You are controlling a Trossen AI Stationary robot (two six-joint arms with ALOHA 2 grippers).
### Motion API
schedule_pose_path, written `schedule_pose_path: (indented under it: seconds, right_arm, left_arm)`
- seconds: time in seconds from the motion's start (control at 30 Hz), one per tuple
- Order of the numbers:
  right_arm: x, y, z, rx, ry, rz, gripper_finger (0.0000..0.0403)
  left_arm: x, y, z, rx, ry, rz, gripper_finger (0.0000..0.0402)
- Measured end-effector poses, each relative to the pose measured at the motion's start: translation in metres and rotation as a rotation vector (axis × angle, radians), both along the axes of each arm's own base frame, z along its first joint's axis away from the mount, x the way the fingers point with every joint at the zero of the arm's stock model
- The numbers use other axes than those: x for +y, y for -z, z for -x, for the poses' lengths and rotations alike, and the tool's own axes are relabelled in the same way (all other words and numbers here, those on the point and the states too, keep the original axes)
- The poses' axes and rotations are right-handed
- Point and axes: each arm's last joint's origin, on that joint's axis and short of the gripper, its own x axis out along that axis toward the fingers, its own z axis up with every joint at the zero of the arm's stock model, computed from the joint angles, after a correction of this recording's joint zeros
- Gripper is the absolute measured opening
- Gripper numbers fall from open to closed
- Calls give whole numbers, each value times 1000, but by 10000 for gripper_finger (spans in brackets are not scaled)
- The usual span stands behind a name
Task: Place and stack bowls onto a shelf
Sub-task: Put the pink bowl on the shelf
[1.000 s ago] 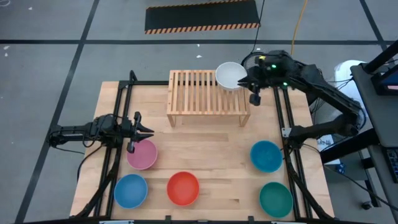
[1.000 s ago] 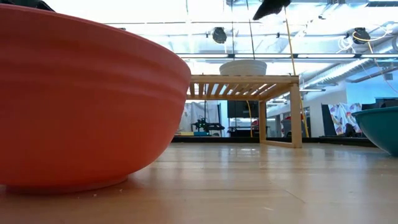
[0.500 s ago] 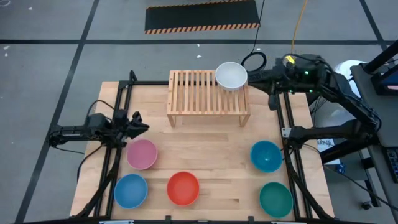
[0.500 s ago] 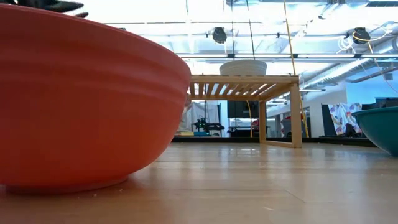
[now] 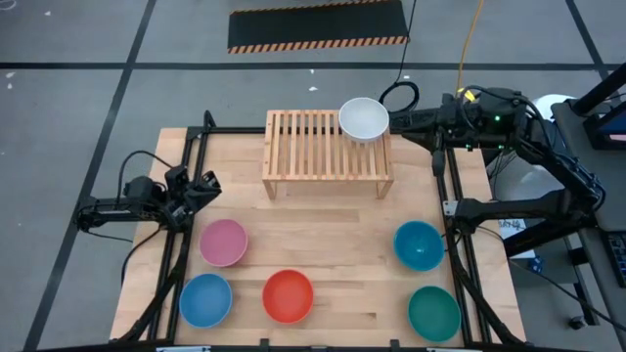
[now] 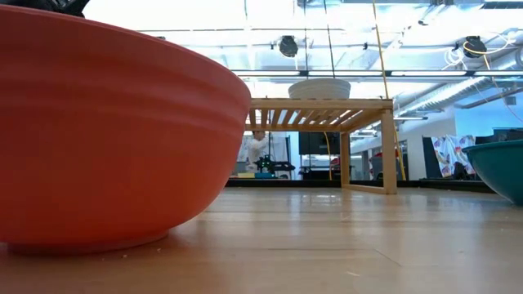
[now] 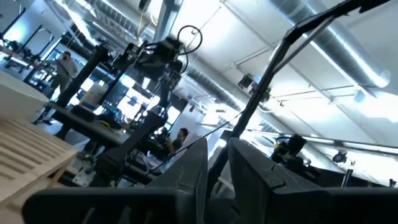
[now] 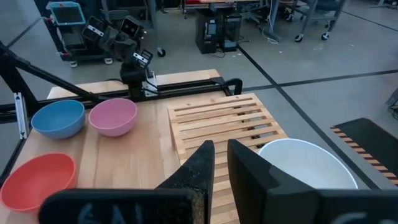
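Beside the shelf [image 5: 328, 153], toward its front-left, sits the pink bowl [image 5: 223, 242], nearest the left gripper [image 5: 202, 186], nearly closed and empty, with the right gripper [image 5: 437, 156] likewise empty, farther off.

Low view: red bowl [image 6: 114, 139] fills the left side, cut off by left edge; it hides the table behind it. Teal bowl [image 6: 500, 167] cut by right edge. White bowl [image 6: 319, 87] on shelf [image 6: 323, 104]: only its side shows.

Left wrist view: shelf corner [image 7: 28, 158] and white bowl cut off at the edge; table and other bowls out of sight.

Right wrist view: white bowl [image 8: 314, 165] partly behind the fingers [image 8: 245, 174]. Red bowl [image 8: 37, 180] likewise.
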Motion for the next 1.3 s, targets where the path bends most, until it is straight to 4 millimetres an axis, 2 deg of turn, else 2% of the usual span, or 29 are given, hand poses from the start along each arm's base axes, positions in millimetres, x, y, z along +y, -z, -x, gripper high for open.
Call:
schedule_pose_path:
  seconds: [0.2, 0.33, 0.4, 0.67, 0.93, 1.13, 1.3]
  right_arm:
    - [0, 1, 0, 6, 0, -3, 41]
    - [0, 1, 0, 14, 0, -6, 41]
    - [0, 2, 1, 19, -7, -11, 41]
    - [4, 5, 1, 39, -103, -60, 41]
    - [4, 5, 1, 38, -103, -59, 41]
    - [4, 5, 1, 38, -104, -59, 41]
    - [4, 5, 1, 38, -104, -58, 41]
  left_arm:
    - [0, -1, 0, 2, -13, -26, 60]
    - [-1, -19, 7, 13, -37, -115, 16]
    - [-1, -31, 13, 66, -46, -146, 7]
    - [0, -90, 30, 422, -75, -213, 3]
    - [0, -152, 25, 804, -28, -254, 2]
    - [-1, -181, 8, 1087, 64, -267, 2]
    - [-4, -188, -5, 1328, 175, -176, 4]
